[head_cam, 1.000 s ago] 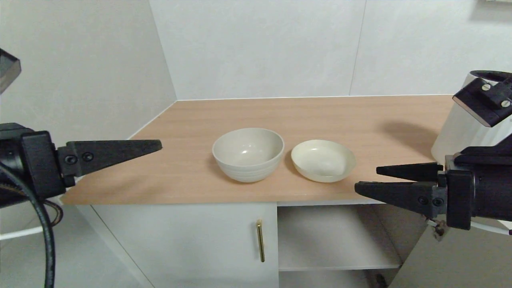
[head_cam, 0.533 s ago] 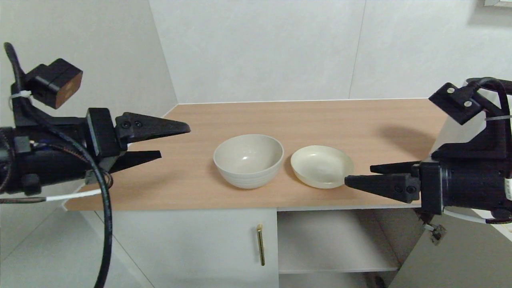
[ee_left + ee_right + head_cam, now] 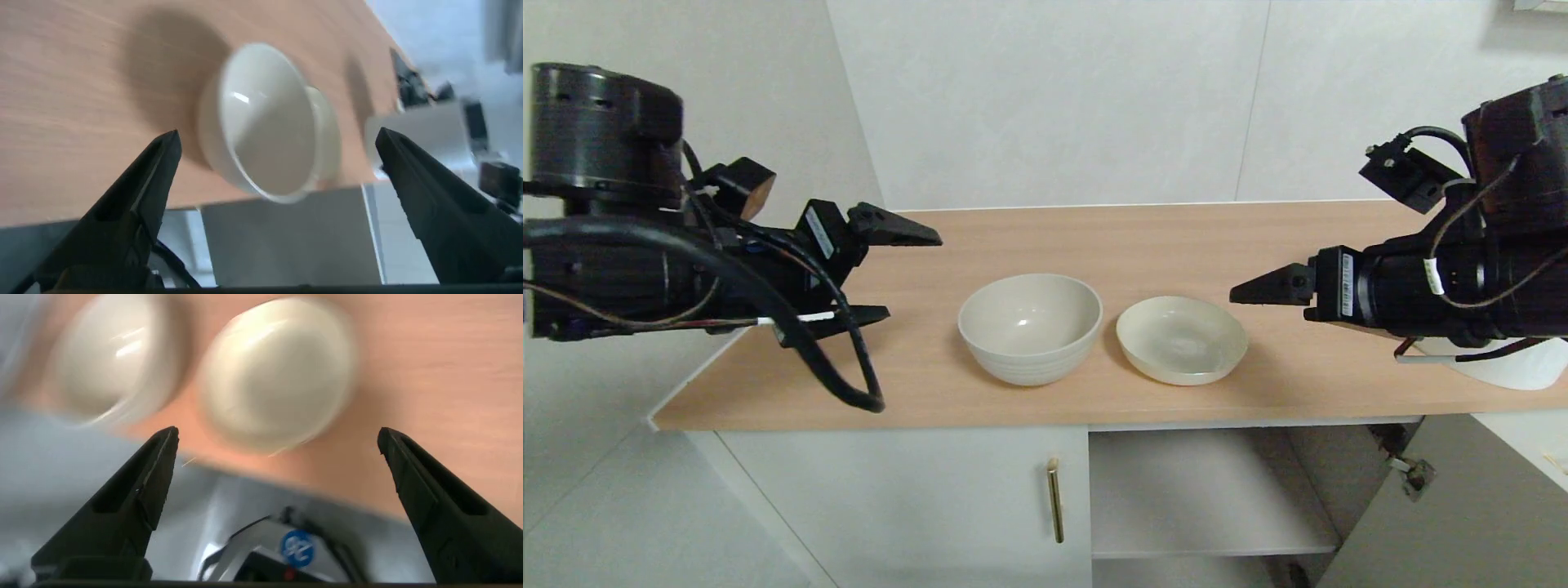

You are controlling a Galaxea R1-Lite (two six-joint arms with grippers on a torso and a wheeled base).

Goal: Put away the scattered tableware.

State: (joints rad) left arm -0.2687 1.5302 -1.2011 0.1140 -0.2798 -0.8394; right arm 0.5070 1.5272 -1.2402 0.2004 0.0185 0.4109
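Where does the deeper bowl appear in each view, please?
Head view: deeper bowl at the countertop's middle, left of the shallow dish.
Left wrist view: deeper bowl in front, shallow dish peeking behind.
Right wrist view: blurred deeper bowl beside the shallow dish.
Shared landmark: the shallow dish.

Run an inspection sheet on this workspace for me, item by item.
Surface: wooden counter, dry and level.
Job's things: deep bowl and shallow bowl, upright, close side by side near the front edge.
Clutter: white object at the counter's right end, partly behind the right arm.
Grippers: left gripper open, left of the deep bowl; right gripper open, by the shallow bowl; both hold nothing.
Cables: black cable loops from the left arm over the counter.
Surroundings: cabinet door shut; open shelf compartment beside it.
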